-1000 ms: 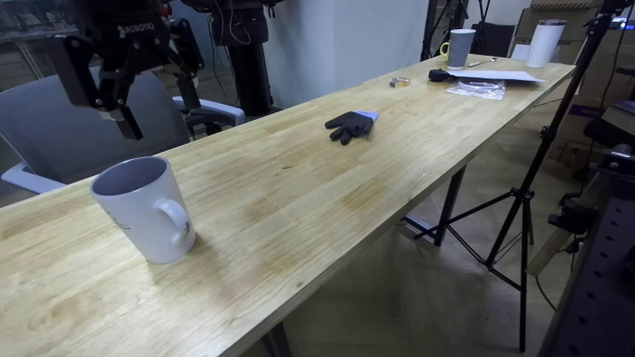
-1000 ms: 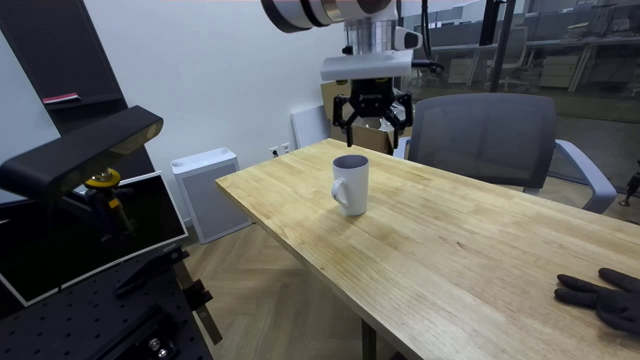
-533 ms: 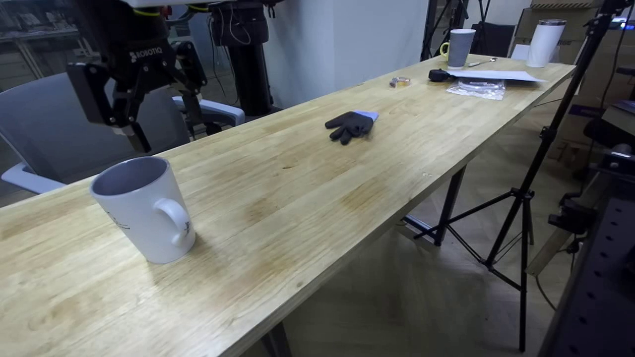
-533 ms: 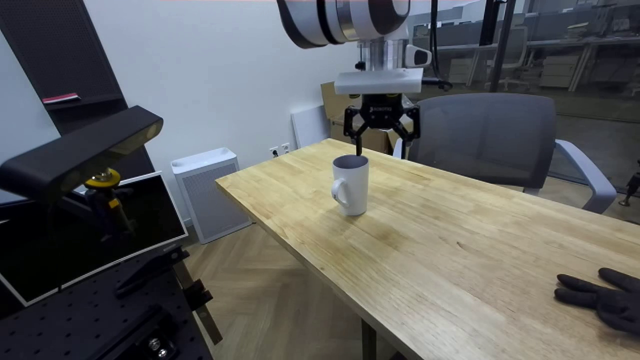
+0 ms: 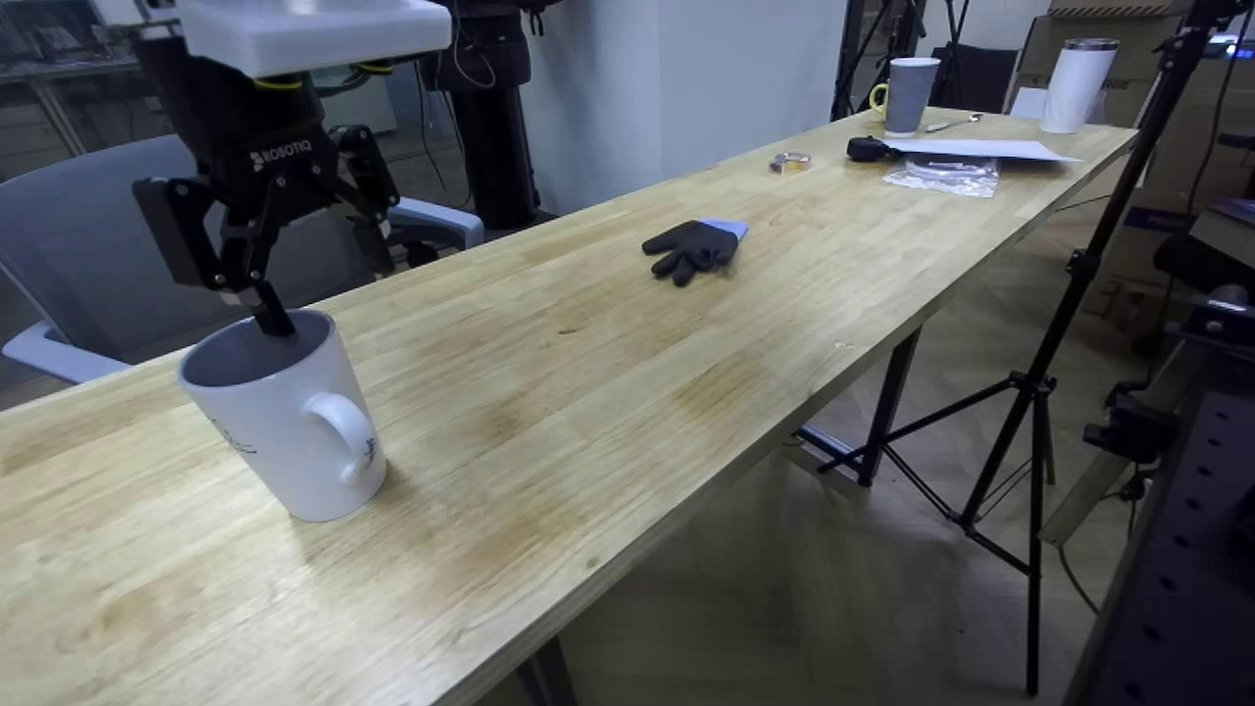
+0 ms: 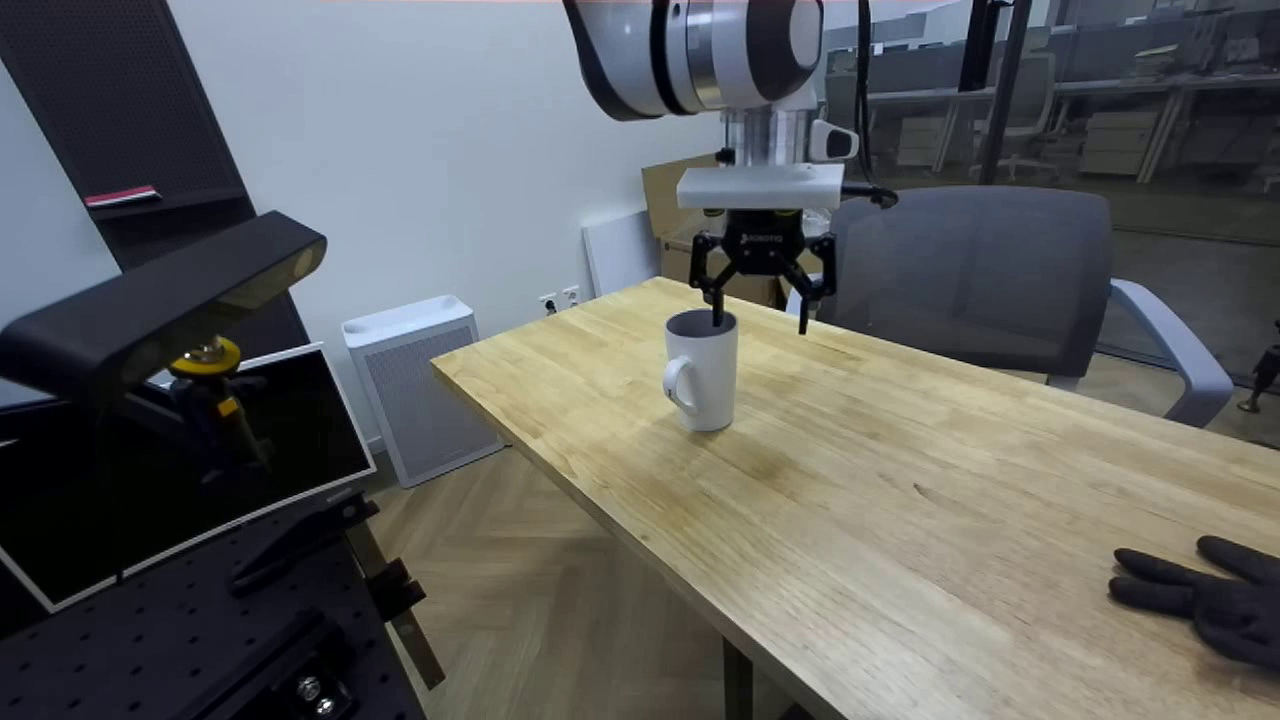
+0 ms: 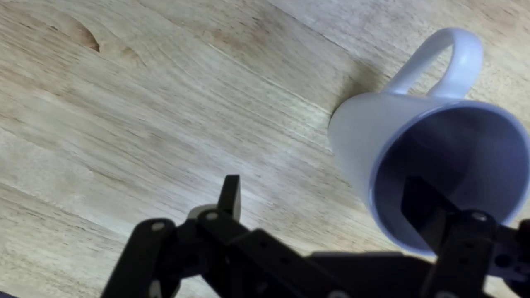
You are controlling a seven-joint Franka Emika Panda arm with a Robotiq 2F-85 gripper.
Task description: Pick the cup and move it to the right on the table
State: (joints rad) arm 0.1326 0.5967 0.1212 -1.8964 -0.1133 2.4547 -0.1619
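Robotics lab in office premises, by the look of it. Lab signs in an exterior view: robot arm (image 6: 700,55) at twelve o'clock over the wood table (image 6: 850,480), sensor bar (image 6: 165,298) on a mount (image 6: 205,358) at nine, white-framed monitor (image 6: 180,510) between eight and nine, perforated black plate (image 6: 110,655) at eight. Office signs there: mesh-backed chair (image 6: 970,280) between two and three; at two, desks (image 6: 1140,84) and drawer units (image 6: 1113,147) beyond a glass partition (image 6: 1190,225). Black tripod (image 5: 1034,384) at three in an exterior view.
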